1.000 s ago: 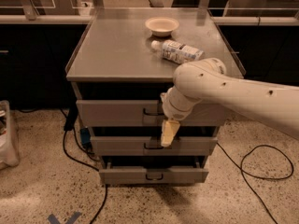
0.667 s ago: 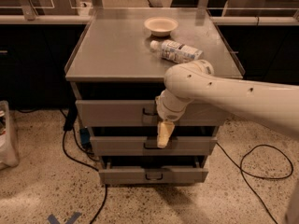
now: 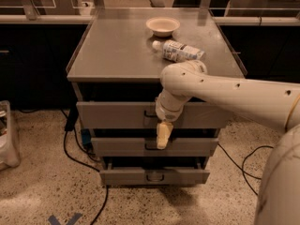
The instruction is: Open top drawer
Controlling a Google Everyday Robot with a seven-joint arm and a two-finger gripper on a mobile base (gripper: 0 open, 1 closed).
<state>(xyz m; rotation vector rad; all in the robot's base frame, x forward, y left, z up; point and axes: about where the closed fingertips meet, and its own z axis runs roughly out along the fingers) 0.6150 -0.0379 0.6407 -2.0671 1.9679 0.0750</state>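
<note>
The top drawer (image 3: 112, 115) is the widest grey front of three, just under the cabinet top, with a dark gap above it. Its small dark handle (image 3: 149, 114) sits at centre, partly covered by my arm. My gripper (image 3: 162, 136) hangs pointing down in front of the cabinet, just right of and below that handle, its cream tip over the gap above the middle drawer (image 3: 117, 146). My white arm reaches in from the right across the top drawer's right half.
A cream bowl (image 3: 162, 26) and a lying plastic bottle (image 3: 179, 50) rest on the cabinet top (image 3: 112, 50). The bottom drawer (image 3: 126, 176) is below. Black cables (image 3: 75, 149) trail on the speckled floor to the left and right. A clear bin (image 3: 7, 135) stands at far left.
My arm's elbow has swung left over the cabinet's front edge and the gripper has shifted slightly left toward the handle. The drawers look the same.
</note>
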